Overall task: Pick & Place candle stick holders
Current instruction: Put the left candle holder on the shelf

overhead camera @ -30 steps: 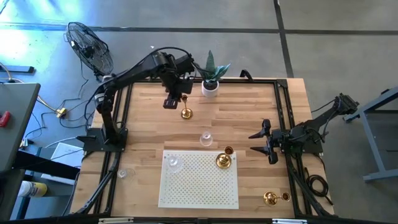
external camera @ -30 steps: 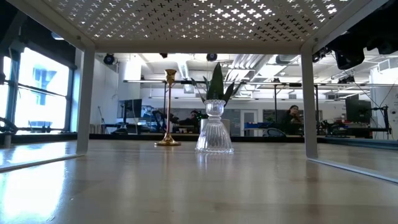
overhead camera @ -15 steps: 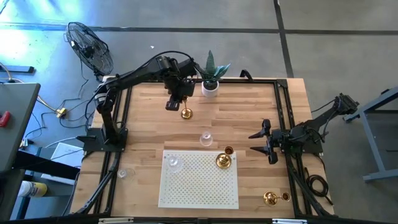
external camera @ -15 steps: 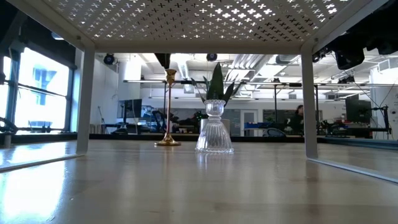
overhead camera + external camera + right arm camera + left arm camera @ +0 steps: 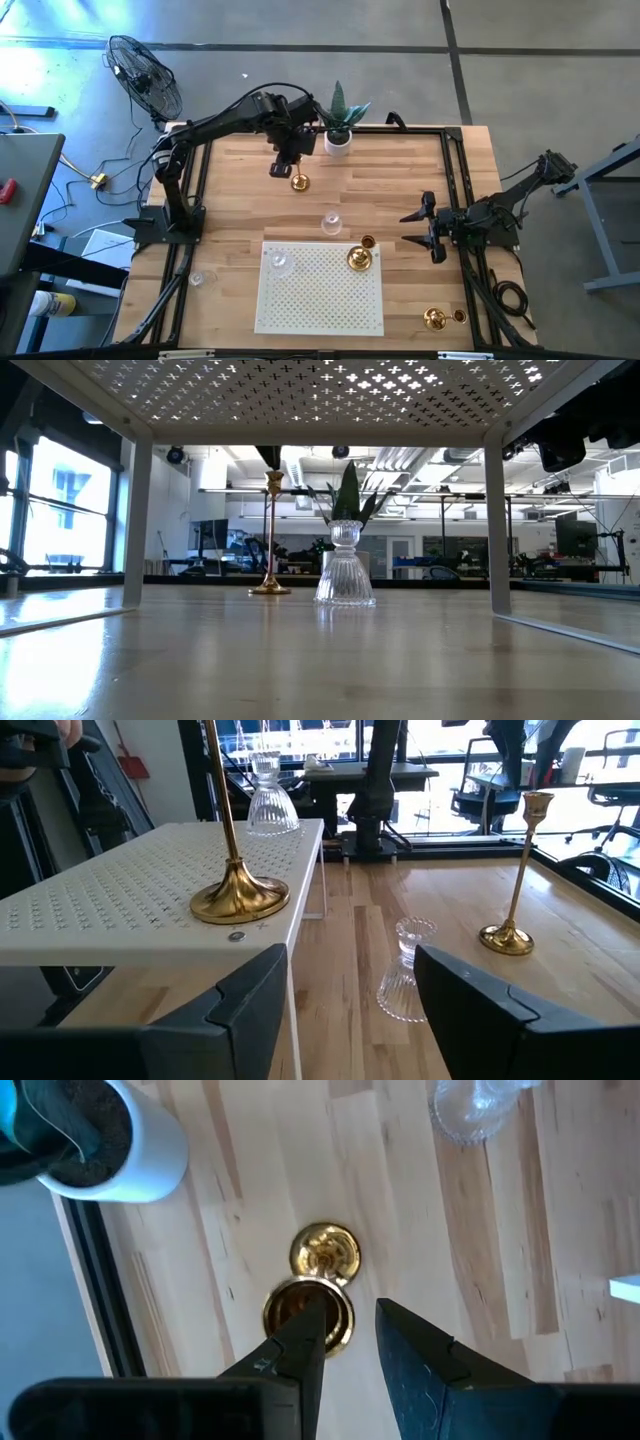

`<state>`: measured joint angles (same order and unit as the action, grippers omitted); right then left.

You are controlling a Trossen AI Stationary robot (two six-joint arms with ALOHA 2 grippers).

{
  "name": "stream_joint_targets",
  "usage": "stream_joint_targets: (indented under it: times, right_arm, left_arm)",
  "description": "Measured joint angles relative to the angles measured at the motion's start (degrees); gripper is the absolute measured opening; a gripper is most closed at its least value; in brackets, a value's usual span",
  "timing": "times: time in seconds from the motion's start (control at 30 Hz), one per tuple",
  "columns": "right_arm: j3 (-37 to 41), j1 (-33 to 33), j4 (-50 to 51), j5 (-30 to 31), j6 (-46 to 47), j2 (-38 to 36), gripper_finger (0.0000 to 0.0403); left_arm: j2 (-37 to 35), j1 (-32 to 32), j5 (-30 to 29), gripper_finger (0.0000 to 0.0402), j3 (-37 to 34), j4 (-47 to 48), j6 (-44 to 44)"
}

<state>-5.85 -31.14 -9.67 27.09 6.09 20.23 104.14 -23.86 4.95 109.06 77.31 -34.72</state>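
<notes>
1. From above, you see the left gripper (image 5: pixel 283 166) poised over an upright brass candle stick holder (image 5: pixel 299 182) near the white pot (image 5: pixel 338 142). The right gripper (image 5: pixel 417 228) waits at the table's right side, fingers spread, holding nothing.
2. At table level, that brass holder (image 5: pixel 271 532) stands with its stem vertical beside a clear glass holder (image 5: pixel 345 565).
3. Your left wrist camera looks straight down the stem; the fingers (image 5: pixel 300 1342) stand parted, holding nothing.
4. Your right wrist camera shows another brass holder (image 5: pixel 236 868) upright on the white perforated shelf (image 5: pixel 120 910).

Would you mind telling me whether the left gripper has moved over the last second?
Yes. In the high view the left gripper has shifted a little toward the white pot, closing in above the brass holder, which has stayed put.
</notes>
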Motion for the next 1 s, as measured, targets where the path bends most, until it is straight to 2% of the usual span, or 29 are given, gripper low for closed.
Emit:
stream_joint_targets:
  times: [1.0]
  right_arm:
    - [0.0,0.02,0.44,-0.28,0.09,0.0,0.0213]
  left_arm:
    - [0.25,0.0,0.64,0.0088,0.0,0.3,0.74]
